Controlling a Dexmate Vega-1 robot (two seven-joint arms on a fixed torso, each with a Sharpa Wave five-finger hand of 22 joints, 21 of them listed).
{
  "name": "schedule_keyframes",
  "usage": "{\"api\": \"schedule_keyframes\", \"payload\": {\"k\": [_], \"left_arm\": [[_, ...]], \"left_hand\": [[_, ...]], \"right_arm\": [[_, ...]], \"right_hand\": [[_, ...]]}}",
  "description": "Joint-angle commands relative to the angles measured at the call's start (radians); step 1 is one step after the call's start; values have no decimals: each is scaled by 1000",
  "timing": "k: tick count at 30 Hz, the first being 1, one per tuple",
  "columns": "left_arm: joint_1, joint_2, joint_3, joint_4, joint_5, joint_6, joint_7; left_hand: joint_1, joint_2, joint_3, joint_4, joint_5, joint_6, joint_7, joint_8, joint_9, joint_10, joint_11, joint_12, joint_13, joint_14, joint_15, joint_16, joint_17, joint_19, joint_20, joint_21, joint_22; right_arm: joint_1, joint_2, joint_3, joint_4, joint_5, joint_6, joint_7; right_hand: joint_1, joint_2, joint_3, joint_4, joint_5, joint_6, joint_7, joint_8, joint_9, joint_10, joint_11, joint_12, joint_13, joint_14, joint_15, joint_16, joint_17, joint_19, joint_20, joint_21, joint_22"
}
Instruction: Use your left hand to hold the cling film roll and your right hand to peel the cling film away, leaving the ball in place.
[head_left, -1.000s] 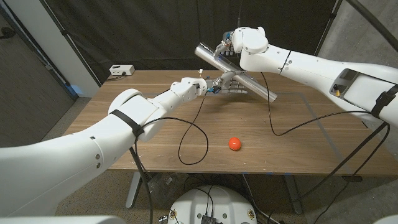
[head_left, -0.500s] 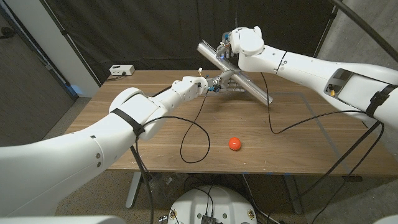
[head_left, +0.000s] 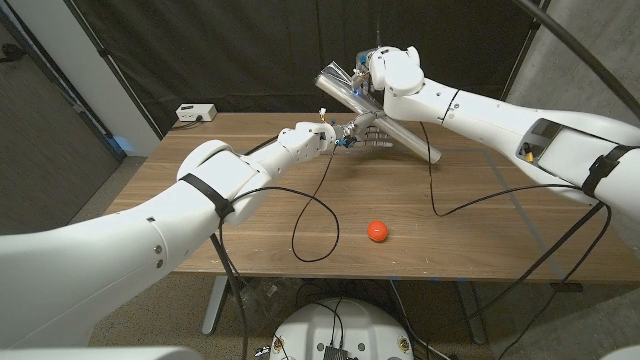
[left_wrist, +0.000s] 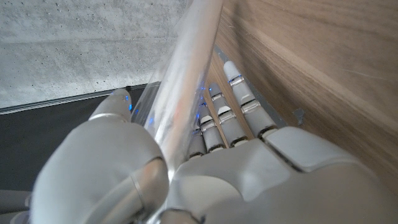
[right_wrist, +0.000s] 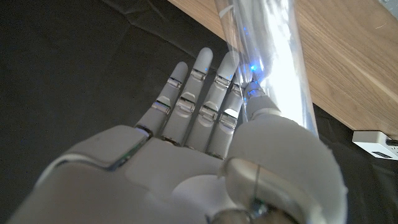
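The cling film roll (head_left: 385, 118) is a long silvery tube slanting over the far middle of the table (head_left: 480, 220). My left hand (head_left: 360, 131) grips it near its middle, with the roll (left_wrist: 186, 74) running between thumb and fingers (left_wrist: 239, 99). My right hand (head_left: 374, 70) is at the roll's raised far end. There its thumb (right_wrist: 273, 143) meets a finger on the film-covered roll (right_wrist: 267, 50), and the other fingers (right_wrist: 186, 93) reach out straight. The orange ball (head_left: 377, 231) lies alone on the wood nearer to me, well apart from both hands.
A small white box (head_left: 195, 112) sits at the table's far left corner. A black cable (head_left: 310, 225) loops over the wood left of the ball, and another cable (head_left: 436, 190) hangs from my right arm. A black curtain hangs behind the table.
My right hand has moved a little at the same height, and the roll slants about as before. The left hand holds its place. The ball has stayed put.
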Motion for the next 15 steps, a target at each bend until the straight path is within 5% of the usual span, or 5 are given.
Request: {"api": "schedule_keyframes", "payload": {"k": [1, 15], "left_arm": [[-2, -1, 10, 0, 1, -4, 24], [5, 4, -3, 0, -4, -9, 3]], "left_hand": [[26, 0, -59, -36, 31, -68, 6, -31, -6, -61, 19, -7, 5, -71, -68, -8, 3, -19, 7, -19, 1], [50, 7, -103, -67, 61, -108, 13, -43, -7, -107, 19, -7, 7, -113, -54, -2, 4, -42, 14, -39, 3]], "right_arm": [[-30, 18, 37, 15, -66, 0, -12], [-66, 42, 60, 13, -164, -40, -88]], "right_hand": [[17, 2, -4, 3, -4, 25, 8, 8, 1, 20, 2, 13, 8, 18, -103, 10, 10, 22, -31, 16, 6], [49, -4, -11, 2, -10, 54, 20, 13, 0, 49, -5, 29, 21, 47, -107, 24, 26, 33, -38, 41, 13]]}}
